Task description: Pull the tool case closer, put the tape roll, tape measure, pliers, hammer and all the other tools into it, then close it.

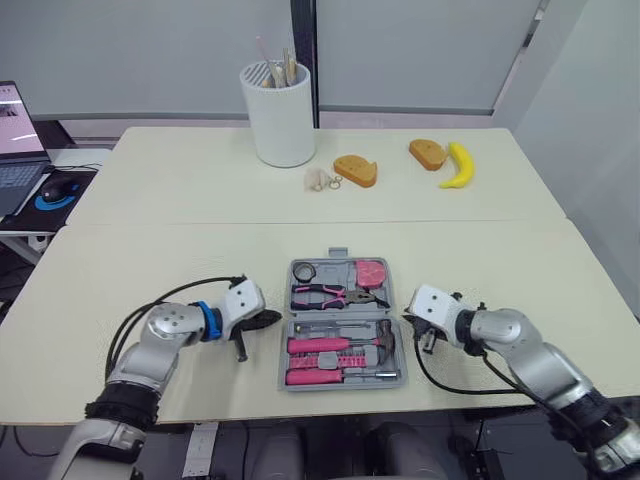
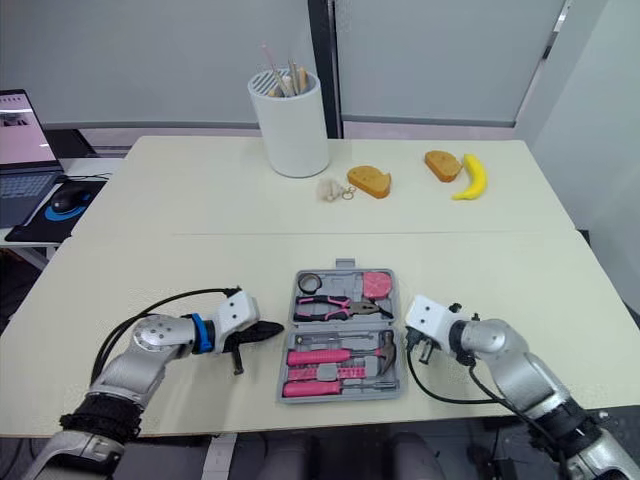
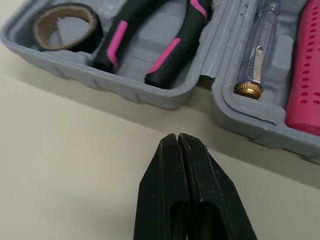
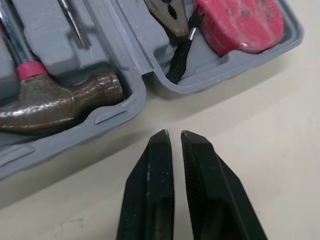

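Note:
The grey tool case [image 1: 340, 386] lies open near the table's front edge. Its far half holds the tape roll [image 3: 65, 25], black-and-pink pliers [image 3: 150, 40] and pink tape measure [image 4: 240, 22]. Its near half holds the hammer [image 4: 60, 105], a tester screwdriver [image 3: 260, 50] and pink-handled tools [image 1: 320, 345]. My left gripper [image 1: 272, 319] is shut, low over the table just left of the case, tips a short way from its wall [image 3: 165, 97]. At the case's right side, level with the hinge, my right gripper [image 4: 175, 134] is nearly shut and holds nothing.
At the back of the table stand a white utensil holder [image 1: 278, 112], two bread pieces [image 1: 355, 170] [image 1: 428, 153], a banana [image 1: 459, 165] and a small pale object [image 1: 317, 180]. A laptop [image 1: 20, 150] and mouse [image 1: 60, 187] sit on a side desk at far left.

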Controlling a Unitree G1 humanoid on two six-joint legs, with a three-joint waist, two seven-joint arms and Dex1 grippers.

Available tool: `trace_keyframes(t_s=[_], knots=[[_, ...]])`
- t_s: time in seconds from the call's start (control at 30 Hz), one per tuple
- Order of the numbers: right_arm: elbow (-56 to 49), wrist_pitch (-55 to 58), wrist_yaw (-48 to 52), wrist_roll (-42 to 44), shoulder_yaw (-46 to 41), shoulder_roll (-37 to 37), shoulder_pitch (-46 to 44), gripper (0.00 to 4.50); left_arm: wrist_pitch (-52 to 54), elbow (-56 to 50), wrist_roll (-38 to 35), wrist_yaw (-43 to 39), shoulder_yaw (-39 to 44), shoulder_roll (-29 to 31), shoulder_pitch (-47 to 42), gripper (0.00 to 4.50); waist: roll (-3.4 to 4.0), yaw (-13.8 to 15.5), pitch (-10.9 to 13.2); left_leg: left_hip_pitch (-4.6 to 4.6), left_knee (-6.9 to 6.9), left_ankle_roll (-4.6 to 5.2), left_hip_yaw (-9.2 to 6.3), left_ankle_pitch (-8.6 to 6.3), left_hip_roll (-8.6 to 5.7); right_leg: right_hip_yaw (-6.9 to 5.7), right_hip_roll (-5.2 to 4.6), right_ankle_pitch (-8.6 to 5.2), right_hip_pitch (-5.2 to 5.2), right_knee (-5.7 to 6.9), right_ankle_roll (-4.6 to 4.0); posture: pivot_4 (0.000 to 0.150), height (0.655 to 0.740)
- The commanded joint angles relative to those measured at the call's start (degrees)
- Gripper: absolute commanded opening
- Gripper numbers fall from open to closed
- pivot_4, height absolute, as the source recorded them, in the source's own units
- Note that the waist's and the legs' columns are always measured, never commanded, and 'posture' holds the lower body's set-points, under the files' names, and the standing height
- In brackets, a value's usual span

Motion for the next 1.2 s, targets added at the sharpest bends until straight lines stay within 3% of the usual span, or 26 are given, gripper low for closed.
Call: trace_keyframes(t_s=[0.03, 0.67, 1.2], knots=[[2.61, -2.80, 0.82, -1.63, -0.12, 1.46, -2.61, 0.01, -0.69, -0.56, 0.88, 0.35, -0.24, -0.24, -1.07, 0.00, 0.00, 0.01, 0.00, 0.00, 0.01, 0.00, -0.02, 0.00, 0.00, -0.01, 0.00, 0.00, 0.00, 0.03, 0.00, 0.150, 0.7400], [2.03, -1.15, 5.87, -3.35, 1.06, 5.82, -2.41, 0.01, -1.06, -2.71, 2.30, 0.48, -2.38, -3.69, -1.43, 0.00, 0.01, -0.01, -0.01, 0.06, 0.10, 0.00, -0.04, 0.00, -0.04, -0.01, -0.04, 0.00, 0.02, 0.27, -0.01, 0.150, 0.7400], [-4.00, 2.34, 8.27, -3.14, 2.21, 5.34, 0.87, 0.01, 1.85, -11.41, 1.78, -3.14, -2.15, -0.92, 5.02, 0.00, 0.01, -0.10, -0.01, 0.06, 0.08, 0.00, -0.03, -0.01, 0.01, 0.02, -0.11, -0.01, 0.01, 0.24, -0.02, 0.150, 0.7400]])
